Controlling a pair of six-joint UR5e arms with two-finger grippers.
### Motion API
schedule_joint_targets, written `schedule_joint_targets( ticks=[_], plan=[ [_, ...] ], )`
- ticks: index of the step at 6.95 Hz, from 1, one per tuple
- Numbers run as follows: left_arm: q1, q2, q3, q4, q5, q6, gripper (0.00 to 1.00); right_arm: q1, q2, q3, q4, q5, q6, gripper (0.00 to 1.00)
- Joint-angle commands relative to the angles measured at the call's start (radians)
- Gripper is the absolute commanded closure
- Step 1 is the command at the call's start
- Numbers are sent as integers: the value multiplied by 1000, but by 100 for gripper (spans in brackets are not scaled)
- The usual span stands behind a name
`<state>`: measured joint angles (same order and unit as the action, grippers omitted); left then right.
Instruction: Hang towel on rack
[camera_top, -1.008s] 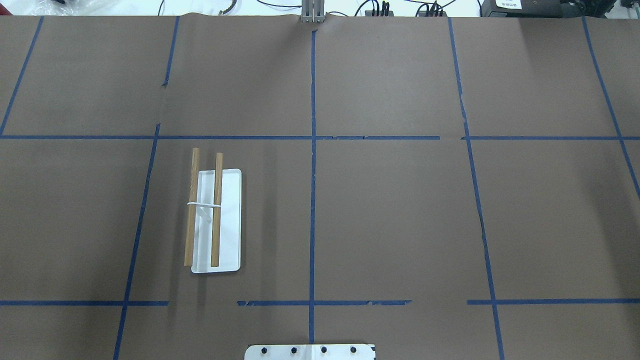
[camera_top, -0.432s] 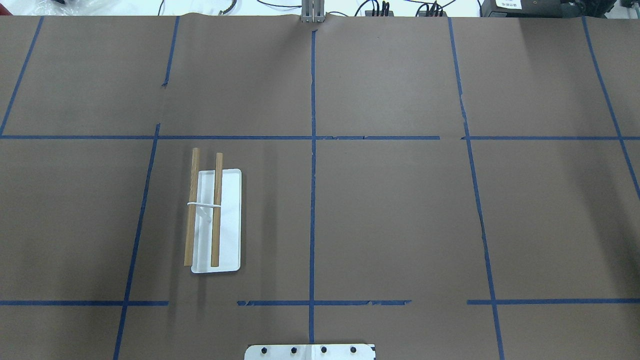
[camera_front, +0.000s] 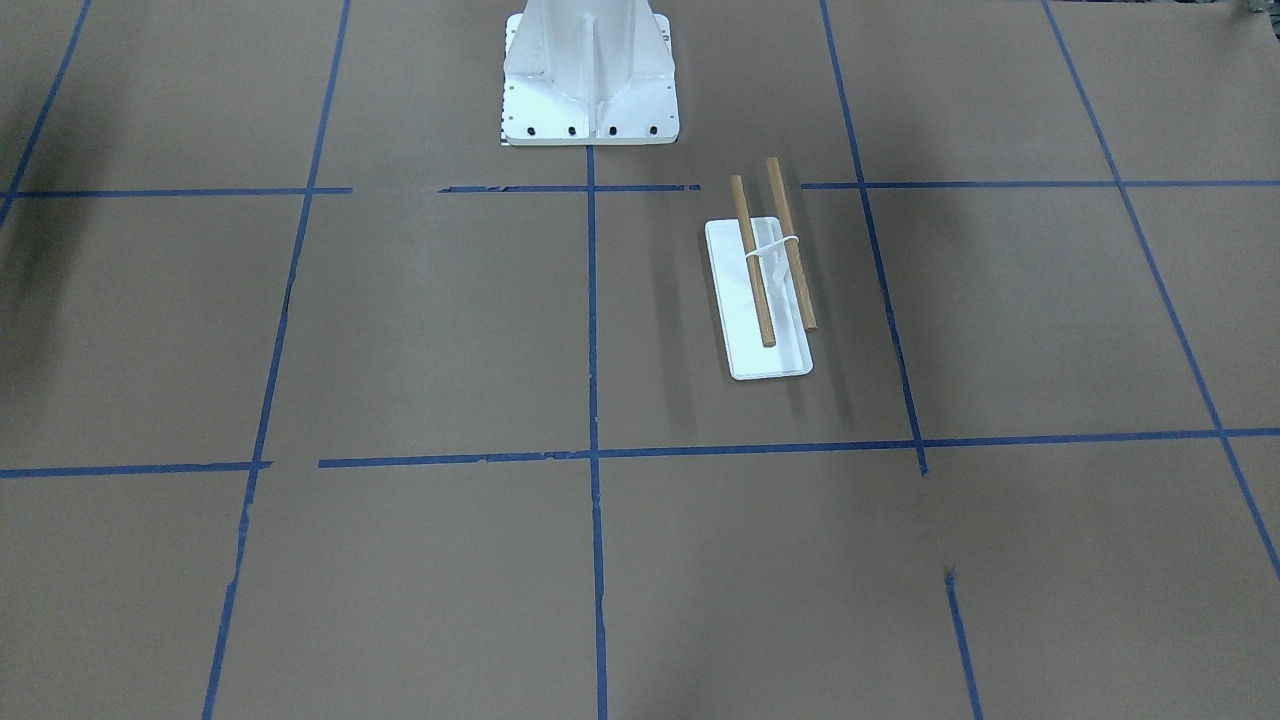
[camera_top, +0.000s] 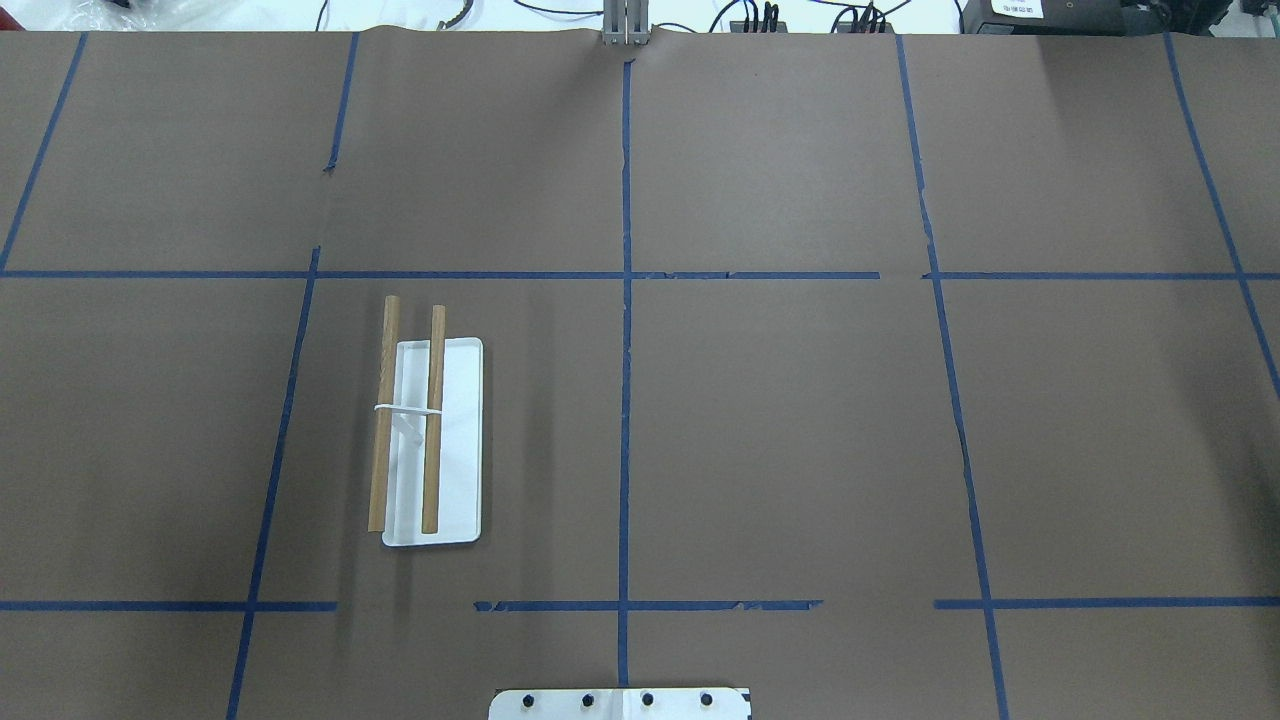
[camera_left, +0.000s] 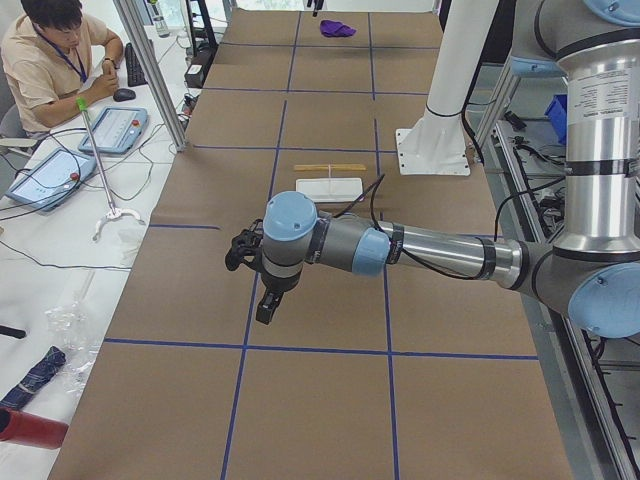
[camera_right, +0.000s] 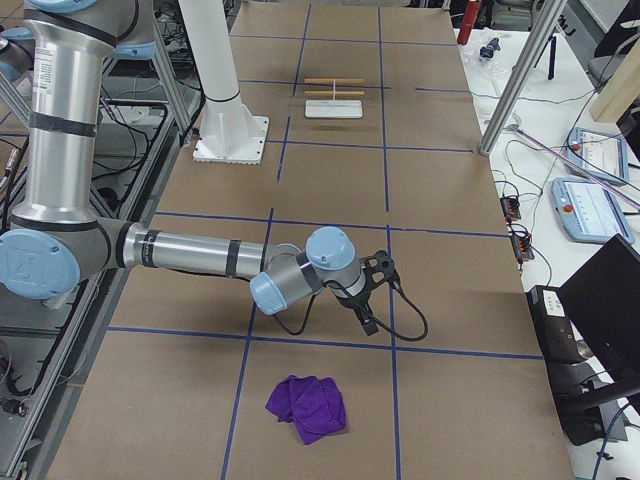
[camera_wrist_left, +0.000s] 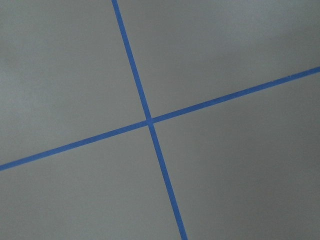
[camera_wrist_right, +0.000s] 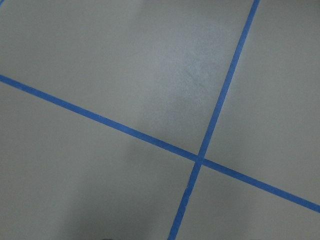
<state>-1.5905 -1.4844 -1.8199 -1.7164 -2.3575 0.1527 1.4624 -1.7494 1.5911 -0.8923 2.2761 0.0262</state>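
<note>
The rack, two wooden dowels on a white bracket over a flat white base, stands bare on the table (camera_top: 404, 410) (camera_front: 778, 248) (camera_left: 330, 167) (camera_right: 334, 82). A crumpled purple towel (camera_right: 308, 408) lies near the table's right end; it also shows far off in the exterior left view (camera_left: 337, 28). My left gripper (camera_left: 264, 305) hangs low over the table's left end, far from the rack; I cannot tell if it is open. My right gripper (camera_right: 367, 322) hangs low a short way from the towel; I cannot tell its state. Both wrist views show only brown paper and blue tape.
The white bolted pedestal (camera_front: 590, 80) (camera_top: 620, 704) stands at the robot's side of the table. The brown paper carries a blue tape grid. An operator (camera_left: 55, 60) sits at a side desk with pendants and cables. Metal frame posts (camera_right: 515, 80) stand by the table's edges.
</note>
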Motion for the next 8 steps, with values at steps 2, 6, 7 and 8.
schedule_joint_targets(
  ticks=[2,6,7,8],
  plan=[
    [-3,51,20,-395,-9,2,0,-1,-88,-123,58,-6,-253,0],
    [0,58,60,-523,-11,1,0,-2,-130,-258,167,-72,-455,16],
    [-2,61,60,-525,-11,-1,0,-2,-122,-288,167,-82,-466,22],
    [-2,67,62,-531,-11,1,0,-5,-121,-298,167,-101,-469,22]
  ],
)
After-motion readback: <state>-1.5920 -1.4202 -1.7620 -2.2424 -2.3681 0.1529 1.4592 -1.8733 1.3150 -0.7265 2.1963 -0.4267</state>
